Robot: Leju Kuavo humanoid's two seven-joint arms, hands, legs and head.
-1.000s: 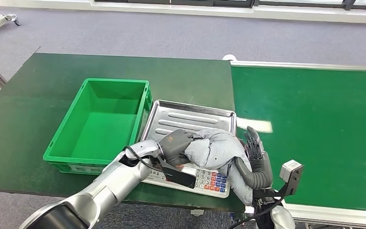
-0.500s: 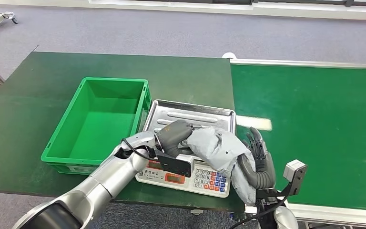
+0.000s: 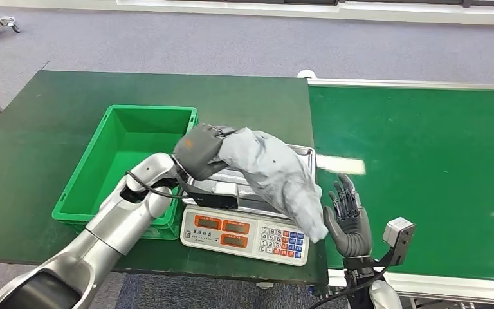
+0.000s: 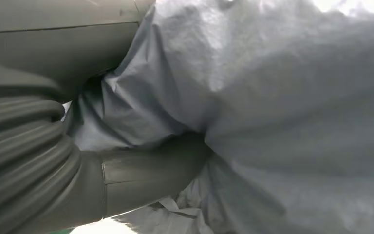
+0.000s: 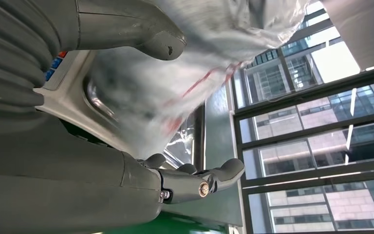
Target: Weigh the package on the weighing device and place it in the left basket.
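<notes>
My left hand (image 3: 199,150) grips one end of a soft grey package (image 3: 271,172) and holds it lifted above the silver pan (image 3: 301,156) of the weighing scale (image 3: 244,232). The package droops down to the right, its lower end hanging over the scale's keypad. Up close in the left wrist view, crumpled grey wrap (image 4: 272,107) lies against my dark fingers (image 4: 146,170). My right hand (image 3: 348,217) stands beside the scale's right corner, fingers spread and holding nothing; the package (image 5: 209,44) hangs just past it. The green basket (image 3: 128,158) sits left of the scale.
The scale and basket stand on a dark green table (image 3: 51,122). A bright green conveyor belt (image 3: 424,167) with a metal rim runs along the right. Grey floor lies beyond the table.
My left hand has lifted the package off the scale pan and swung it up and to the left. The right hand now stands apart with fingers still spread.
</notes>
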